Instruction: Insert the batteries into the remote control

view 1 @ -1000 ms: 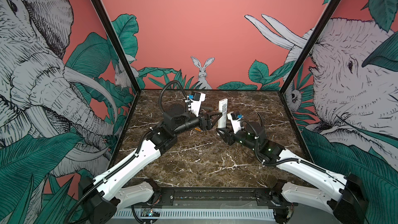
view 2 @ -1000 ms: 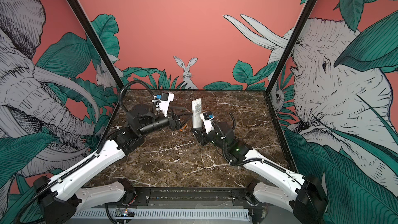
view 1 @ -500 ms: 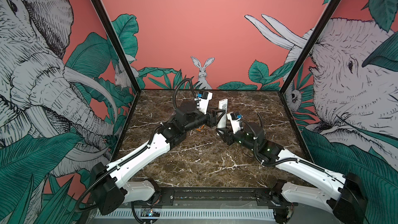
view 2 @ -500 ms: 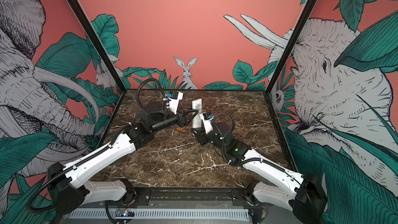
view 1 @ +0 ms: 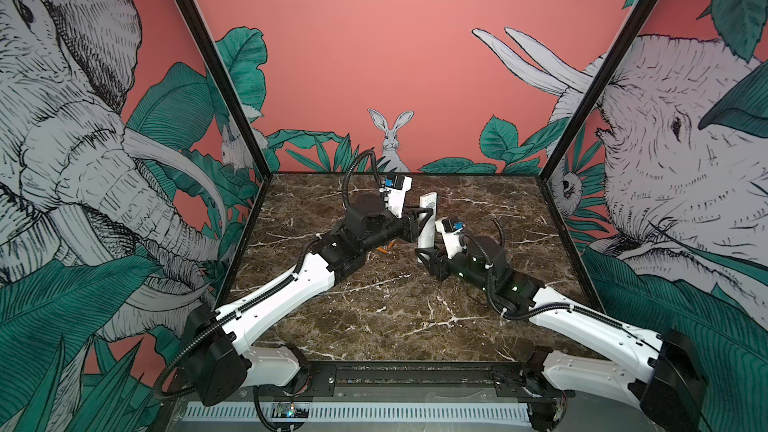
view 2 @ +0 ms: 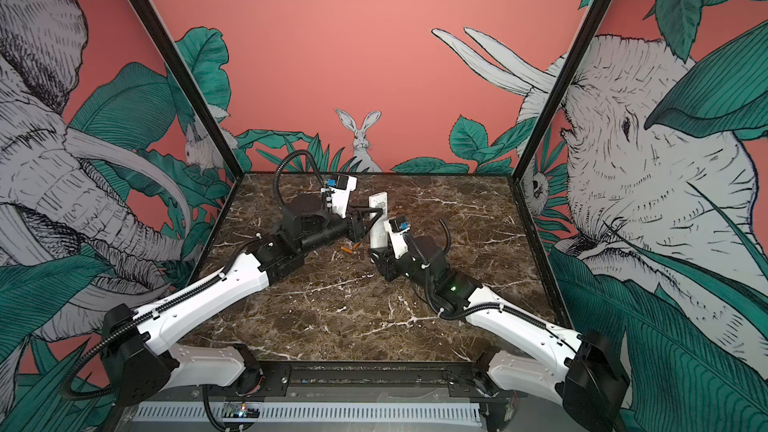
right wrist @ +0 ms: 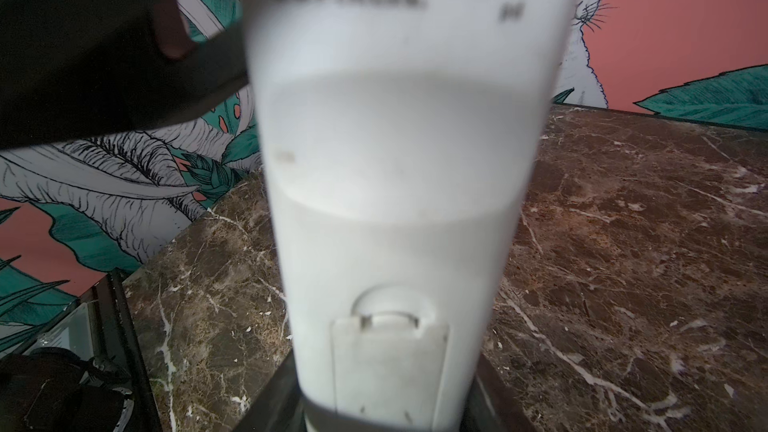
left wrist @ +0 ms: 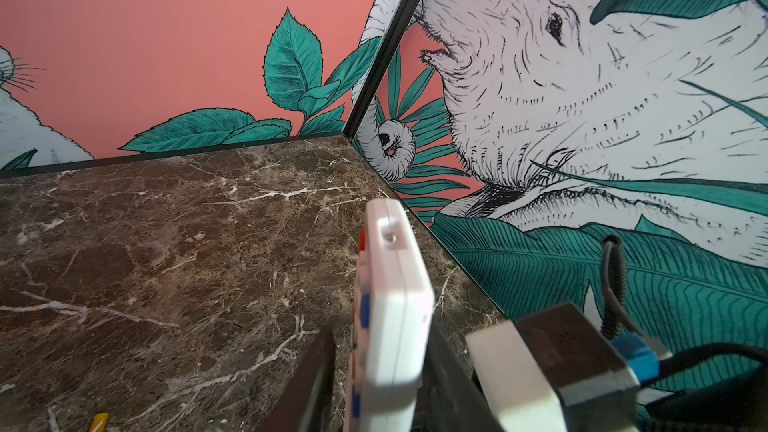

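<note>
Left fingers [left wrist: 312, 384] astride remote control [left wrist: 395, 305], arm outstretched

We see a white remote control [view 1: 427, 218] at the centre of both top views. In the left wrist view its face shows red and blue buttons [left wrist: 365, 310]. Lower left of it, the batteries [view 1: 386, 248] are orange. The table [view 1: 374, 317] is dark brown marble with white veins. The walls [view 1: 374, 35] are salmon pink, printed with grey-white, black-lined elephants [view 1: 75, 139] at both sides, teal leaves [view 1: 241, 64] and a pale rabbit [view 1: 390, 135] at upper centre. The arms [view 1: 291, 288] are white with black joints and black ribbed cables. Each wrist bears a small blue plug [view 1: 390, 182].
</note>
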You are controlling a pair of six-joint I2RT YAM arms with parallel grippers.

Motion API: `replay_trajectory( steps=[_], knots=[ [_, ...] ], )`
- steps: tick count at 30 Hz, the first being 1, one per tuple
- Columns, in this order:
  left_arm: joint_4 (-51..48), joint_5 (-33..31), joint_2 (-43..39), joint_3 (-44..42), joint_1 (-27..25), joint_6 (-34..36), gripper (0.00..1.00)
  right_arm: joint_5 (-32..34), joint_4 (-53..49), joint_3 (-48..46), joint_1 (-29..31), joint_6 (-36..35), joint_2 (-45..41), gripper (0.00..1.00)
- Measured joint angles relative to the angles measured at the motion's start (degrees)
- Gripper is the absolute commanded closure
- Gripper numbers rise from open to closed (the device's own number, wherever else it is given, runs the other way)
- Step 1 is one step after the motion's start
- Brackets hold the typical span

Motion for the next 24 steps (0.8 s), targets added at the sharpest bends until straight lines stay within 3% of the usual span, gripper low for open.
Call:
replay_trajectory(
  steps=[8, 24],
  knots=[
    [0.02, 0.04, 1.33, 0.26, -0.02, -0.35, 0.68, 0.37, 0.00, 0.00, 0.57, 0.00, 0.96, 1.00],
    [-0.22, -0.26, 1.40, 0.26, 0.02, -0.46, 0.82, 0.46, 0.50, 0.04, 1.01, 0.00, 1.70, 1.00]
  ],
)
